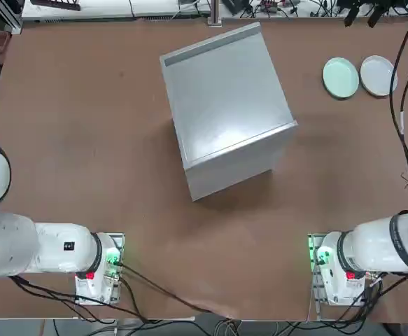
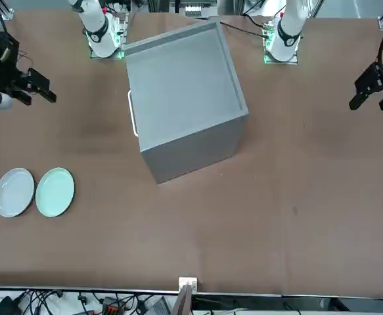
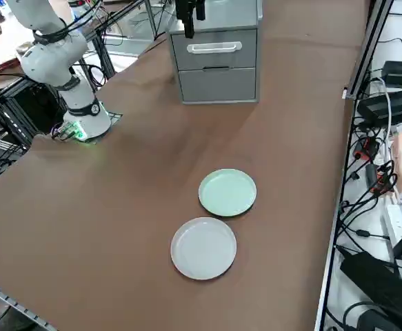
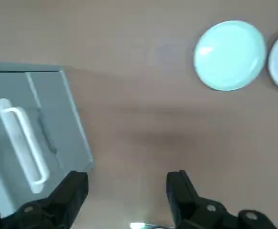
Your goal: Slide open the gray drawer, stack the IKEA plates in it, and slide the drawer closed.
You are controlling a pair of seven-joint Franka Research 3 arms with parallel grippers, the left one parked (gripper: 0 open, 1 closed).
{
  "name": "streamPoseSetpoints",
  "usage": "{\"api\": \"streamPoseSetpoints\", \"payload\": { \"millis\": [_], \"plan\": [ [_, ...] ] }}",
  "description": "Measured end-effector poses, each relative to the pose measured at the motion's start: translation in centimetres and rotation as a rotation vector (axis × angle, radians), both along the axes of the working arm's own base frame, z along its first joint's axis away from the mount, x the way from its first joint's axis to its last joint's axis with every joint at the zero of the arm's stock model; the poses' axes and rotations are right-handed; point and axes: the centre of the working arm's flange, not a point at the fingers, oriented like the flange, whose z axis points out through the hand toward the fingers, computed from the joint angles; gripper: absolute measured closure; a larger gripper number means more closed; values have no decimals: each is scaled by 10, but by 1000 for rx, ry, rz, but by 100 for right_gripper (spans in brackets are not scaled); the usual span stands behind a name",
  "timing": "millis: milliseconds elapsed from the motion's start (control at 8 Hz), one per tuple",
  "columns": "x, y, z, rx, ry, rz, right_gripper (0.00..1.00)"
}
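"Where is the gray drawer (image 3: 223, 49) from the right jaws (image 4: 128, 177)?"

"To their left. It's the upper one in the cabinet (image 1: 224, 98), shut, with its front facing right across the bench (image 1: 85, 140)."

"And the jaws?"

"Apart, with nothing between them."

"Which way does the handle (image 2: 133, 113) run?"

"Mostly near to far, its near end slanting a bit to the right. The jaws open largely across it, so I'd expect a slight turn of the wrist to square them up, then a move left. Closing at a skew could let them slip off the bar."

"Then the pull goes right?"

"Yes, and slightly far, square to the front. The green plate (image 1: 341, 78) and white plate (image 1: 378, 75) lie on the far right, beyond that front, so I'd watch the gap as it opens."
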Motion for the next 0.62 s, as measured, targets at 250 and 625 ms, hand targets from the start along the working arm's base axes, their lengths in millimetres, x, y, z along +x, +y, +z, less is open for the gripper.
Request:
{"api": "streamPoseSetpoints", "payload": {
  "millis": [250,625],
  "plan": [
    [2,16,-9,90,25,8,0],
    [1,76,-43,165,58,43,0]
  ]
}}
